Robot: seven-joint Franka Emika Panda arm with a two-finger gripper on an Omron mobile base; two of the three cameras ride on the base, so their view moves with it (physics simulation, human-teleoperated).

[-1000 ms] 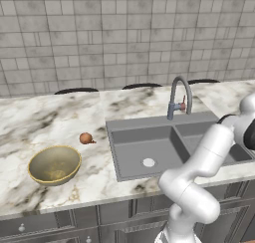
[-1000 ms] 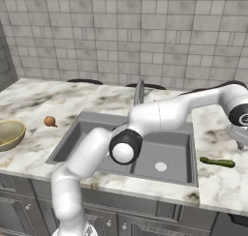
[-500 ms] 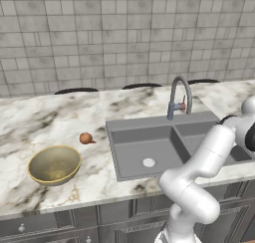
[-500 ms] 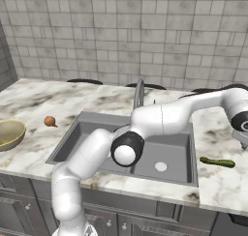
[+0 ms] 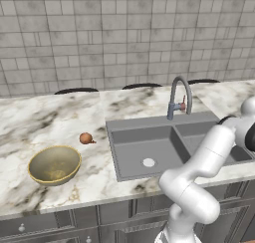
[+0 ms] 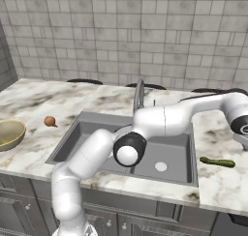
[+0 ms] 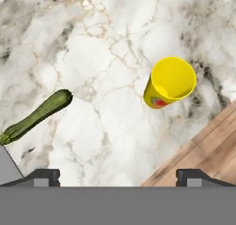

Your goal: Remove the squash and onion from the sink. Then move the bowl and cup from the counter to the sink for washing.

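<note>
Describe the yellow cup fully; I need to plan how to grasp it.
The cup is a plain bright yellow cylinder with no handle and a smooth, plastic-looking surface. It stands upright on the marble counter with its open mouth toward the hand camera; a small reddish mark shows low on its side. Nothing touches it but the counter. The squash lies apart to one side in that view, and the counter's edge, with wooden floor beyond, runs close by. The open fingers are well clear of it.

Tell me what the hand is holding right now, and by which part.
Nothing. The hand is open above the marble counter, its fingertips wide apart with nothing between them. The yellow cup and the squash both sit free on the counter.
</note>
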